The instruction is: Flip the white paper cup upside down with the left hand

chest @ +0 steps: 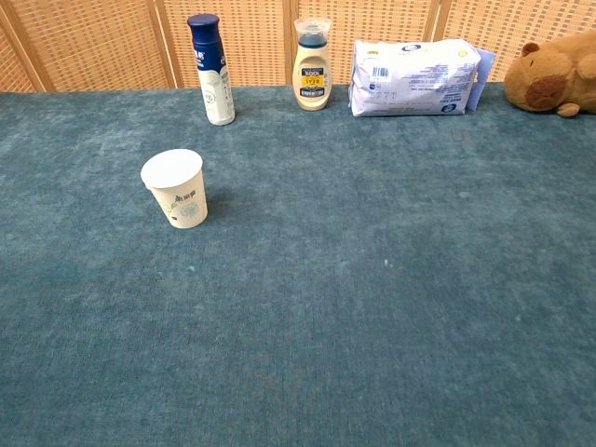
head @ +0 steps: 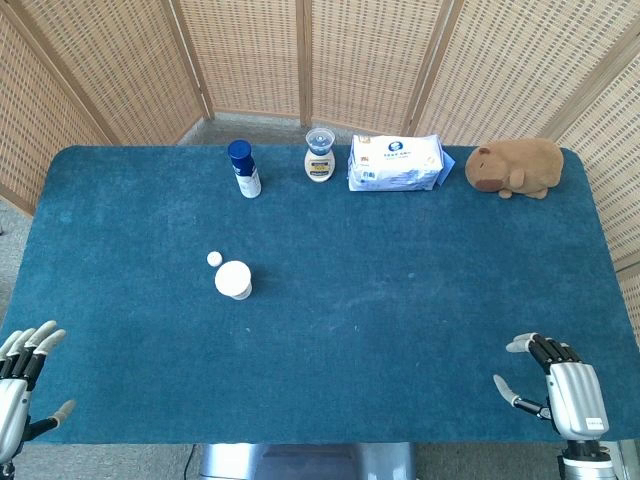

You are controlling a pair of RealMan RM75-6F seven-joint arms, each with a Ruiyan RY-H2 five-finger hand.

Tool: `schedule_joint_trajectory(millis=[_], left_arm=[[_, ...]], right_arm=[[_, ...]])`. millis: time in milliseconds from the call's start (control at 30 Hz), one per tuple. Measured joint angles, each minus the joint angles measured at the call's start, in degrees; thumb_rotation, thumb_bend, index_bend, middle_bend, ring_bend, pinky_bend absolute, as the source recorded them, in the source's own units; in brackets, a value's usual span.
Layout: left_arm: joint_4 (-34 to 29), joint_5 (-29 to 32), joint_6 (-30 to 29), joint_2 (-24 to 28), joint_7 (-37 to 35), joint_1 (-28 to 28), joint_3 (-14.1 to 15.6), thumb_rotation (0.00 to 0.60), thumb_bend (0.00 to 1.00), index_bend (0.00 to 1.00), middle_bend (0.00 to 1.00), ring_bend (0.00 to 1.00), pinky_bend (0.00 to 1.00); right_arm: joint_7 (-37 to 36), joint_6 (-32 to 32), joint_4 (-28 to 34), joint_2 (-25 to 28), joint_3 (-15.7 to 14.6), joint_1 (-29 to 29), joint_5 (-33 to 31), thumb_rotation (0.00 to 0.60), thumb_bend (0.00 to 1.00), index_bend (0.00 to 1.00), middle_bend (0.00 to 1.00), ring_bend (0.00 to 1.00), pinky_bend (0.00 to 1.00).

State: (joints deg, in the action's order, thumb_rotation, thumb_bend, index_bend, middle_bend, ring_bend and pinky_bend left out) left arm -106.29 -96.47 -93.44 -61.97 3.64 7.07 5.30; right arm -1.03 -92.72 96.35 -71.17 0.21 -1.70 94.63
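The white paper cup [head: 233,279] [chest: 176,189] stands upright on the blue table, left of centre, with its mouth facing up and a small print on its side. My left hand [head: 24,383] hovers at the near left corner of the table, fingers spread and holding nothing, well short of the cup. My right hand [head: 558,384] is at the near right edge, also with fingers apart and empty. Neither hand shows in the chest view.
A tiny white round thing [head: 214,258] lies just beyond the cup. Along the far edge stand a blue-capped bottle [head: 243,168] [chest: 211,69], a cream bottle [head: 319,154] [chest: 312,64], a wipes pack [head: 395,163] [chest: 413,78] and a brown plush animal [head: 516,167] [chest: 552,82]. A wicker screen [head: 320,50] stands behind.
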Motion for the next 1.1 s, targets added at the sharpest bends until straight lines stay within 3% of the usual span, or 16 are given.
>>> schedule_joint_trajectory(millis=[267, 500, 800, 1100], left_arm=[[0.0, 1.0, 1.1, -0.3, 0.4, -0.7, -0.5, 0.6, 0.17, 0.12, 0.1, 0.0, 0.05], [-0.9, 2.5, 3.6, 0.4, 0.9, -2.2, -1.3, 0.6, 0.17, 0.2, 0.1, 0.0, 0.05], [-4.3, 6.9, 12.9, 2.9, 7.1, -9.1, -5.0, 0.6, 0.18, 0.21, 0.1, 0.0, 0.05], [-6.8, 17.5, 25.6, 3.1, 16.6, -19.7, -10.6, 0.6, 0.19, 0.21, 0.1, 0.0, 0.05]], right_arm=[[0.6, 0.5, 0.2, -0.4, 0.3, 0.5, -0.2, 0.424, 0.32, 0.41, 0.37, 0.36, 0.36], [-0.3, -0.1, -0.3, -0.4, 0.3, 0.2, -0.1, 0.423, 0.32, 0.41, 0.37, 0.36, 0.36], [-2.3, -1.7, -1.6, -0.3, 0.0, -1.0, -0.2, 0.421, 0.32, 0.41, 0.37, 0.36, 0.36], [-3.7, -3.0, -2.7, 0.2, 0.0, -2.0, -1.1, 0.421, 0.32, 0.41, 0.37, 0.36, 0.36]])
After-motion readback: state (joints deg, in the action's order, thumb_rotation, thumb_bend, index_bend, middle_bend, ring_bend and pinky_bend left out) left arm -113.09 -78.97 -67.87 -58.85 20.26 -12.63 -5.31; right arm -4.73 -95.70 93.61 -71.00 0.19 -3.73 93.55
